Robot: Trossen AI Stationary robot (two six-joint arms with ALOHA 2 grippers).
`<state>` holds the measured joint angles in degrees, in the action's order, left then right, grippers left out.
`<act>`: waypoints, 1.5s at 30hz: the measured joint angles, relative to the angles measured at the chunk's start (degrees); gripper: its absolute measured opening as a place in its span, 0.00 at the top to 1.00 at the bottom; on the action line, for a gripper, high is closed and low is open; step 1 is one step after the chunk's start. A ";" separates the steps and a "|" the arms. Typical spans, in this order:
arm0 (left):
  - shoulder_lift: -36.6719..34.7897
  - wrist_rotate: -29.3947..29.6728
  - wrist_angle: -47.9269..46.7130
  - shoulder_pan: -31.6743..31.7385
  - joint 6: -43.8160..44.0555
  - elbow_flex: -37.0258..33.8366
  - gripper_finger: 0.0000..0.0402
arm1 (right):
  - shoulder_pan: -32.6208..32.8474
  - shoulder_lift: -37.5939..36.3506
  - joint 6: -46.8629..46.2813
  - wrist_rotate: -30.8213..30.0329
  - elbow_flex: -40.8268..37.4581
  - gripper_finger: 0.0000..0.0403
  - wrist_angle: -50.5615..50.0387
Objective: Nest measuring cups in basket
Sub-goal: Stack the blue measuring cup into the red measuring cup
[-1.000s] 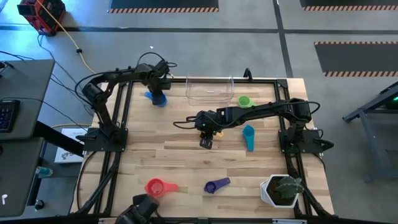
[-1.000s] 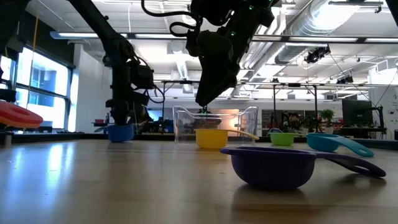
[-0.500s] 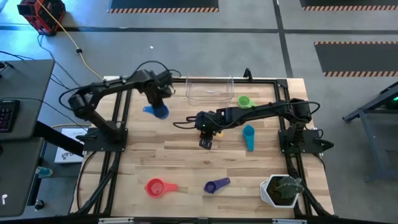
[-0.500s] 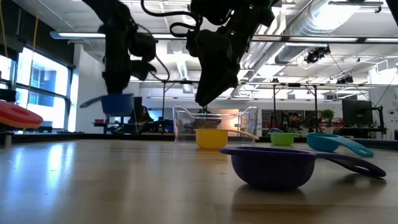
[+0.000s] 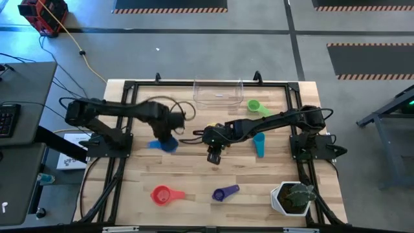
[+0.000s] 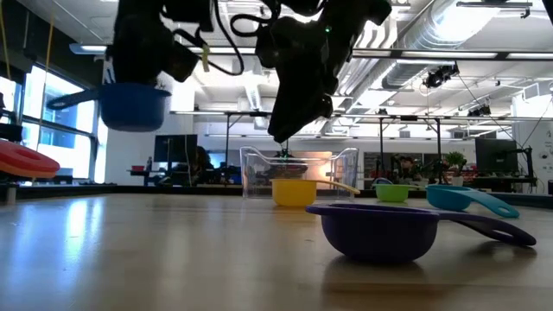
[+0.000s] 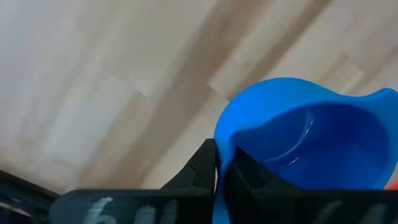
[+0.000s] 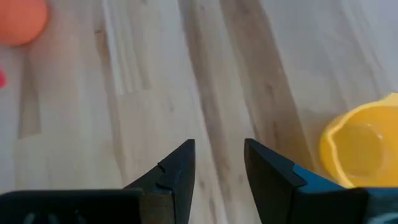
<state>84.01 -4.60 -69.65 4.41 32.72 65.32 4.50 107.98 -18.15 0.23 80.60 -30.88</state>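
- Left pincer [image 5: 167, 138]: clamped on the rim of the blue cup [image 5: 163, 145], held well clear of the surface [image 5: 187, 175]; confirmed in the low view, cup [image 6: 133, 104] airborne with handle pointing away from the arm.
- Left wrist view: dark fingers [image 7: 208, 167] closed against the wall of the blue cup [image 7: 305, 140], bare wood below.
- Right pincer [image 5: 215, 153]: fingers apart, holding nothing, poised over the middle of the surface, near the left pincer.
- Right wrist view: both fingertips [image 8: 180, 163] separated with wood visible between; yellow cup [image 8: 364, 146] just beside.
- Yellow cup [image 6: 294, 191]: resting on the surface, in front of the basket in the low view; largely hidden beneath the right arm from above.
- Basket [image 5: 218, 92]: clear bin at the far edge of the surface, centre; no cup seen inside.
- Green cup [image 5: 255, 106]: on the surface just right of the basket.
- Teal cup [image 5: 259, 142]: on the surface, right of the right pincer.
- Orange-red cup [image 5: 163, 194]: near edge, left of centre.
- Purple cup [image 5: 224, 193]: near edge, centre, well apart from the basket.
- Potted plant [image 5: 294, 197]: near right corner.
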 joint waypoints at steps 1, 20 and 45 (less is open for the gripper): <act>0.32 0.00 0.10 -1.52 1.57 0.00 0.99 | 0.48 0.00 -0.10 0.00 0.02 0.68 0.16; 12.43 -0.86 13.00 -13.23 3.34 0.00 0.99 | 10.92 0.00 -4.11 -0.04 0.02 0.68 0.14; 20.78 0.42 15.82 -12.29 -1.88 0.04 0.94 | 13.28 0.00 -3.91 -1.18 0.02 0.68 -0.21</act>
<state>104.79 -4.19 -53.83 -7.88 30.85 65.36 17.78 107.98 -22.06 -0.95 80.62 -31.09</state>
